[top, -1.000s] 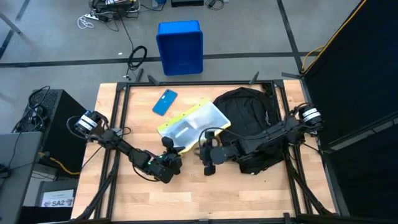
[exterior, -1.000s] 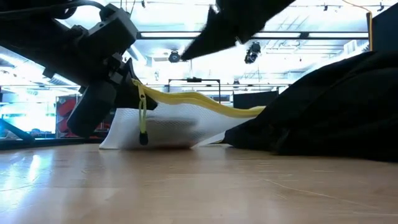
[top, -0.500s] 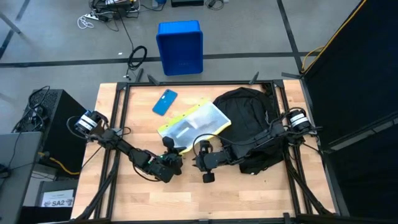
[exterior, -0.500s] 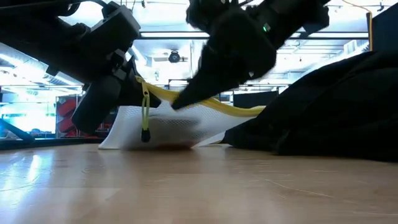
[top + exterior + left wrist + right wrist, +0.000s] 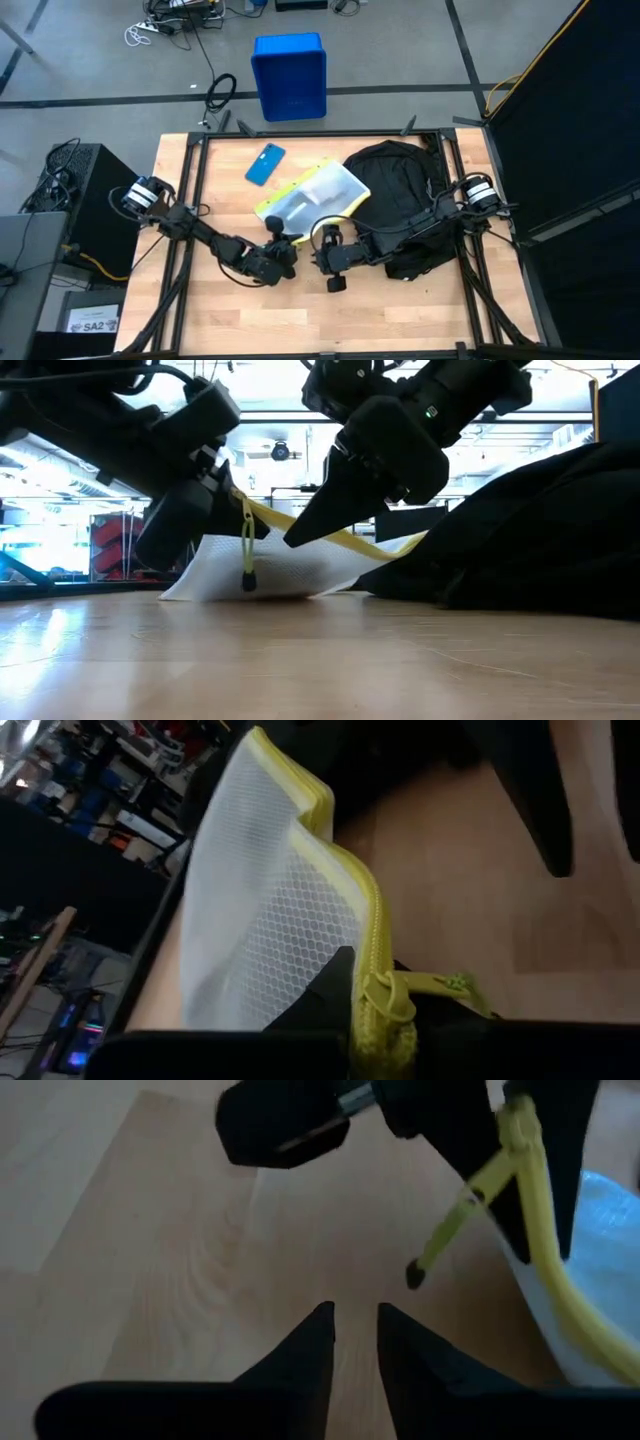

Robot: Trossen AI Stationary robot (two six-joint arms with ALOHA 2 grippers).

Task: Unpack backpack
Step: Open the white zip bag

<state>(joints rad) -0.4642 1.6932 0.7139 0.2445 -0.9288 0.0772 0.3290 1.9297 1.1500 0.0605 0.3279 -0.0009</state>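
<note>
My left gripper [image 5: 283,258] sits near the front of the table [image 5: 400,320], fingers clamped on the near corner of the white mesh pouch [image 5: 313,197], right at its yellow zipper [image 5: 375,935]. My right gripper [image 5: 325,260] hovers just to its right, above bare wood, its two fingers close together with a thin gap showing and nothing between them.

What worries me: the yellow pull tab [image 5: 247,548] dangles loose beside my right fingers [image 5: 300,1355]. If I reach for it and close off-centre, it could swing away and I would pinch air, or bump my own left gripper, since the two sit almost touching. If I tug while the left grip sits only on the corner, the mesh could slip free and the pouch flop back down.

Just past the pouch on the right lies the backpack [image 5: 400,190], a black heap on the table's right half, with my right arm stretched across it; dragging that arm back could snag a strap. Farther left, a blue phone [image 5: 265,164] lies flat, well apart from both grippers. Beyond the far edge, on the floor, stands a blue bin [image 5: 289,76], out of my way.
</note>
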